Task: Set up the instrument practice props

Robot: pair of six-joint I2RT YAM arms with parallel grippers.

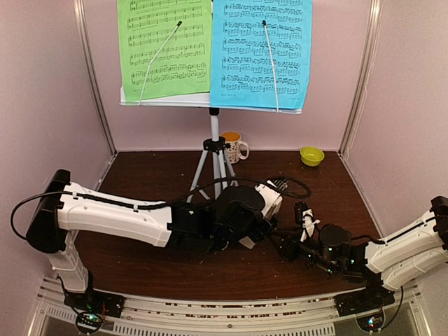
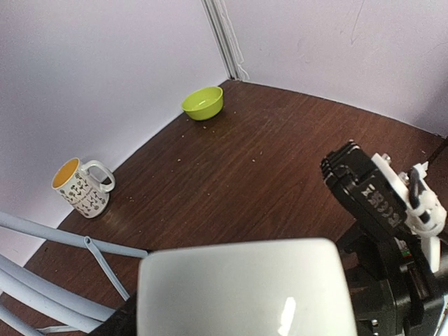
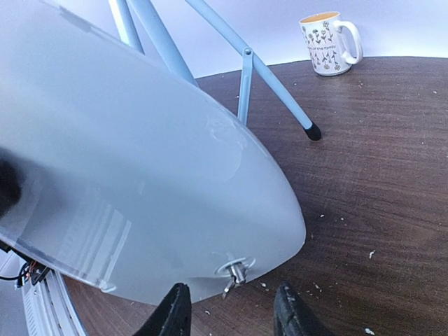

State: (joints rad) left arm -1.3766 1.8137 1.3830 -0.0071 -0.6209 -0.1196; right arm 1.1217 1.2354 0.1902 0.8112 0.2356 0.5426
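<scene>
The pale grey music stand (image 1: 210, 100) stands on its silver tripod (image 1: 213, 157) at the back. It holds the green sheet (image 1: 164, 45) and the blue sheet (image 1: 262, 52). My left gripper (image 1: 262, 210) reaches to mid-table and is shut on the white metronome (image 1: 270, 197). The metronome's white body (image 2: 238, 294) fills the bottom of the left wrist view and hides the fingers. My right gripper (image 3: 234, 315) is open. Its fingertips (image 3: 175, 315) sit just below the metronome's pale side (image 3: 140, 175) and its small metal key (image 3: 235, 271).
A patterned mug (image 1: 233, 146) stands behind the tripod and a small green bowl (image 1: 311, 155) sits at the back right. Tripod legs (image 3: 273, 84) spread over the dark wood table (image 1: 140, 175) close to both grippers. Pink walls enclose the table.
</scene>
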